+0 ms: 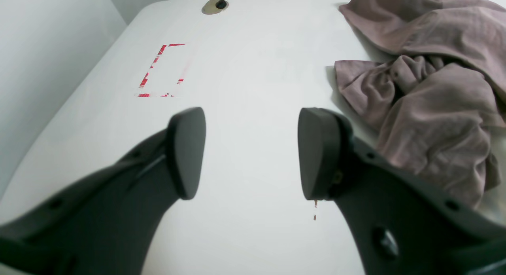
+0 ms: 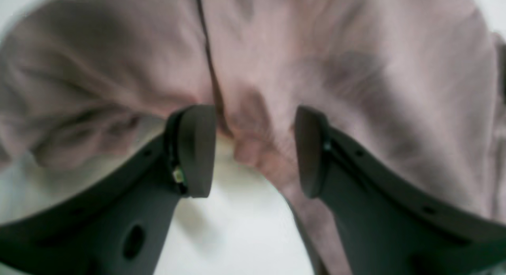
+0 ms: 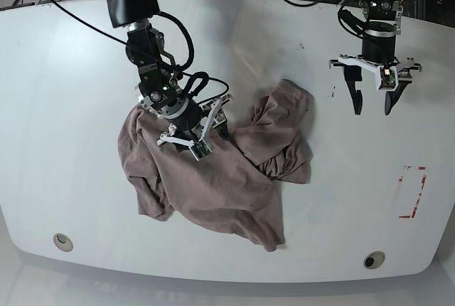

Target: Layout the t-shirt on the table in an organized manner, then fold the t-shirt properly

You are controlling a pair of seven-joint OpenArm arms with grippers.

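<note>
T-shirt (image 3: 213, 171): crumpled heap, centre of the desk (image 3: 71, 71).
Right hand (image 2: 255, 152): jaws apart, straddling a fold.
Left hand (image 3: 373, 101): apart, empty, upper right.
Risk: pinching several layers, dragging the bunch.

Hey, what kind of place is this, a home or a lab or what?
Most likely a robotics lab or test bench, not a home. A crumpled t-shirt lies on a bare white table marked with red tape, two robot arms work over it, and cables trail along the far edge.
</note>
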